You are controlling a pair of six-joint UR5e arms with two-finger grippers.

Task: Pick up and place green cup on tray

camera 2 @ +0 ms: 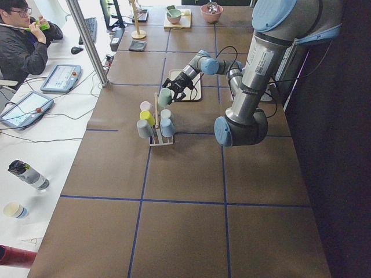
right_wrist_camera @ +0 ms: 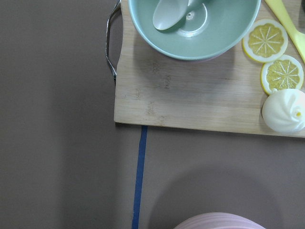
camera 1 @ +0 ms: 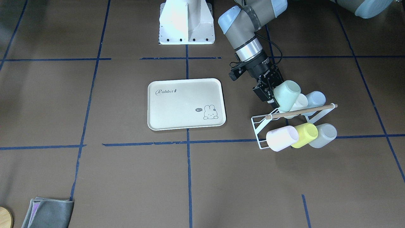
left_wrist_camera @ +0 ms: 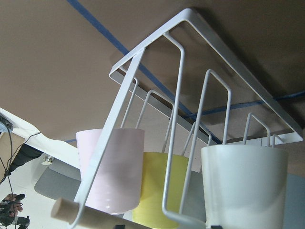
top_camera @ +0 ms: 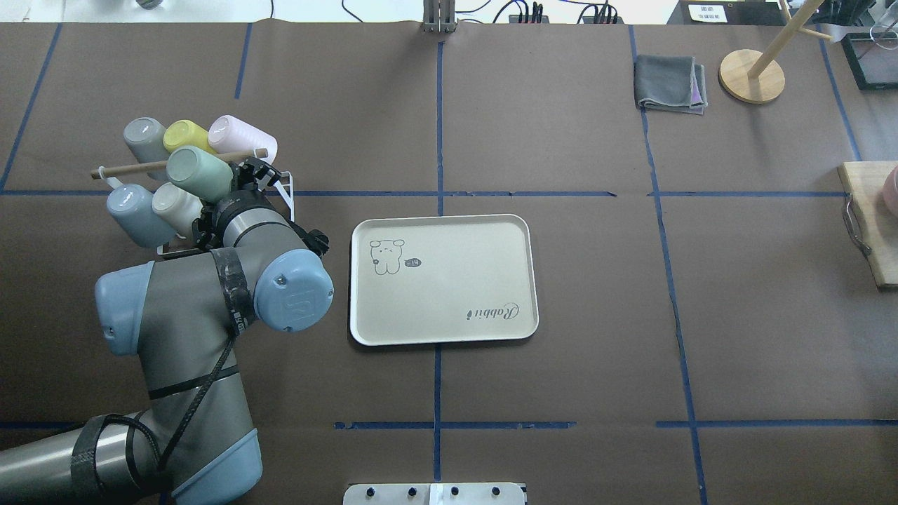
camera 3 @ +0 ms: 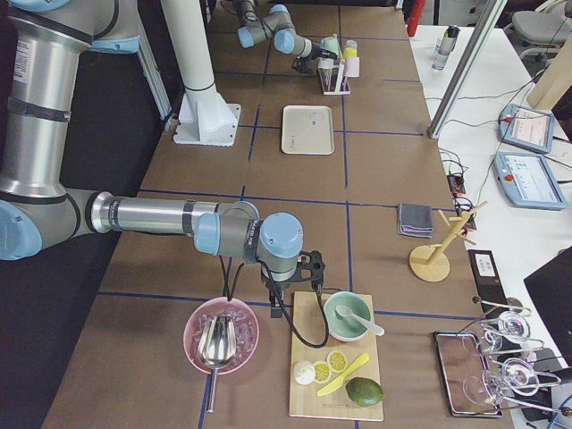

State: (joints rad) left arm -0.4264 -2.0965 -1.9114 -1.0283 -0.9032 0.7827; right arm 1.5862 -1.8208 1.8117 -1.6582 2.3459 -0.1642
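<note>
The pale mint-green cup hangs tilted in my left gripper, which is shut on its rim end, just above the white wire rack and its wooden rod. From overhead the green cup lies over the rack's middle. In the left wrist view a pale cup sits beside dark fingertips at the bottom edge. The cream Rabbit tray lies flat and bare between the rack and the table's middle. My right gripper hovers far off by a cutting board; it is open.
The rack still holds a pink cup, a yellow-green cup, a grey cup, a light blue cup and a white cup. A grey cloth and a wooden stand sit at the far right.
</note>
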